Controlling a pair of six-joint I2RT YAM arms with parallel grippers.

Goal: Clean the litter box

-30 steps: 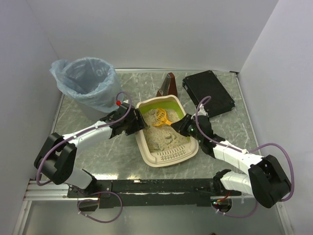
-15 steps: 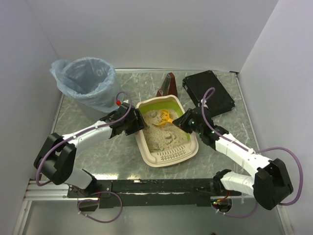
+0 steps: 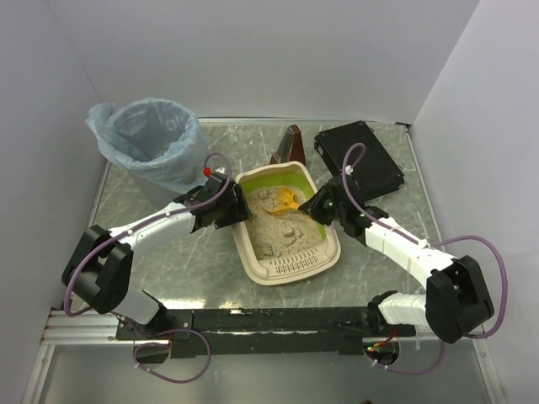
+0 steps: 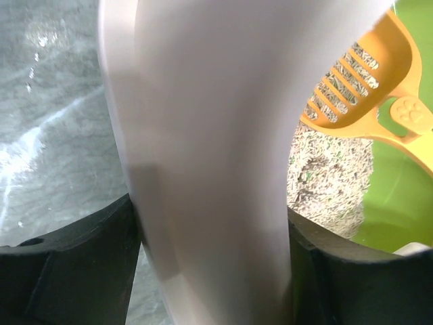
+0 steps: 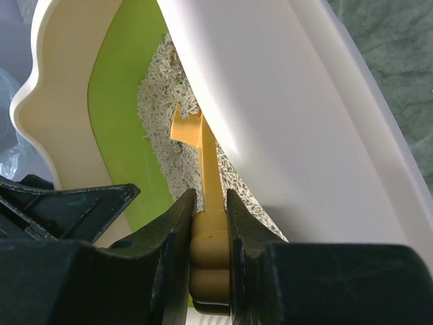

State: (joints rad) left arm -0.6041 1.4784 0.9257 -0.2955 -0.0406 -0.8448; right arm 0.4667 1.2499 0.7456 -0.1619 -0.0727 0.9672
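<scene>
The cream litter box (image 3: 296,268) sits mid-table with sandy litter and a lime-green far wall. My left gripper (image 3: 233,212) is shut on its left rim; in the left wrist view the cream wall (image 4: 210,156) fills the gap between my black fingers (image 4: 67,271). My right gripper (image 3: 317,207) is shut on the handle of an orange slotted scoop (image 3: 285,199). The scoop head lies in the litter near the green wall and holds no litter. In the right wrist view the handle (image 5: 210,169) runs from between my fingers (image 5: 174,237) down into the box.
A round bin lined with a blue bag (image 3: 152,145) stands at the back left. A flat black case (image 3: 358,160) lies at the back right. A dark brown object (image 3: 290,145) stands just behind the litter box.
My right gripper has barely shifted, and the scoop head is almost where it was. The left gripper keeps its hold on the left rim.
</scene>
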